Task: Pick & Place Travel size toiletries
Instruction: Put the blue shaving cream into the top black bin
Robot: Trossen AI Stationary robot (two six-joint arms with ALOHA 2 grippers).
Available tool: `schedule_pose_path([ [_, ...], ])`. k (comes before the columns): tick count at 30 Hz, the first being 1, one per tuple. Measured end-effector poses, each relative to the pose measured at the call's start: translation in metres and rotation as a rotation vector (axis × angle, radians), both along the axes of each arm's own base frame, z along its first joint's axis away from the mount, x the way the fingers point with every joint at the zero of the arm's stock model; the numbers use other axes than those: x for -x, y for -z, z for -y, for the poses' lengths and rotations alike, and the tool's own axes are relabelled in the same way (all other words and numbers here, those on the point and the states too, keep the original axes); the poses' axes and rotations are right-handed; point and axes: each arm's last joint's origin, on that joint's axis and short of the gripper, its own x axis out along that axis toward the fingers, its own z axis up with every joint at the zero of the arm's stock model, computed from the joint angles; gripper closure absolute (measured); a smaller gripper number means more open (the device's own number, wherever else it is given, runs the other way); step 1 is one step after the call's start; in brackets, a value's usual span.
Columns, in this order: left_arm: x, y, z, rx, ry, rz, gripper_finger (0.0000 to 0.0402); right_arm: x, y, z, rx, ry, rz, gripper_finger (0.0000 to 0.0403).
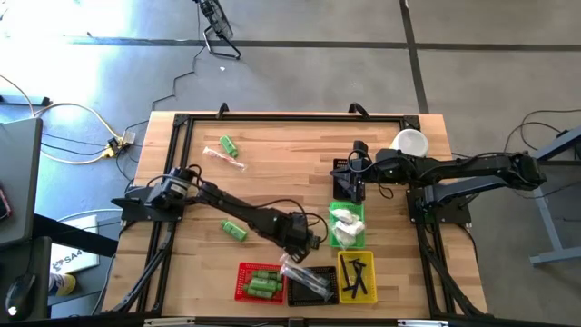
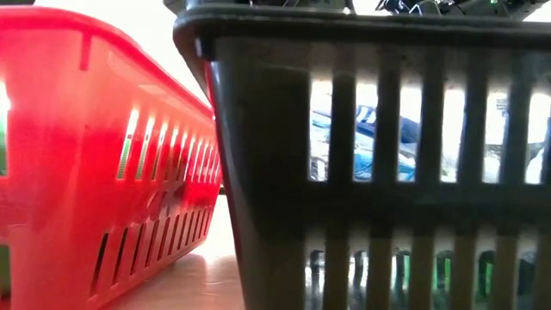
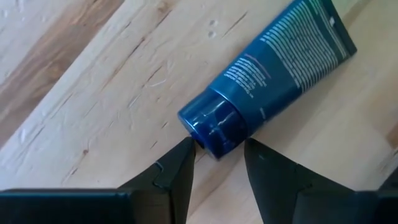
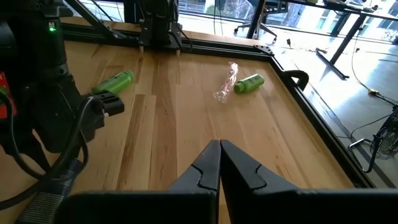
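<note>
A dark navy tube lies flat on the wooden table, its round cap toward my left gripper. That gripper points steeply down near the table's front middle and is shut on the cap. My right gripper hangs shut and empty above the table's right middle. Two green bottles and a clear-wrapped item lie loose on the left half of the table. My left gripper has the tube's cap between its two fingertips, one on each side of the cap's end. The fingers come from above, slanting down. The tube lies flat on the table.
Along the front edge stand a red basket with green bottles, a black basket with clear-wrapped items and a yellow basket with black razors. A green basket holds white packets. A white cup sits at the far right.
</note>
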Motion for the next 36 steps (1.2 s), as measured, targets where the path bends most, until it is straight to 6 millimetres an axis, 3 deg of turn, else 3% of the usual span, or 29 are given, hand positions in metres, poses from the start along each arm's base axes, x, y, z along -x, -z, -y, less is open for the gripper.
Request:
schedule_pose_path([
  [13,-0.002,0.0,-0.013,-0.01,0.067,-0.028,0.0261,0.0,0.0,0.0,0.0,0.0,0.001,0.0401],
  [36,-0.005,0.0,-0.012,0.021,0.071,0.009,0.0261,0.0,0.0,0.0,0.006,-0.002,-0.001,0.0401],
])
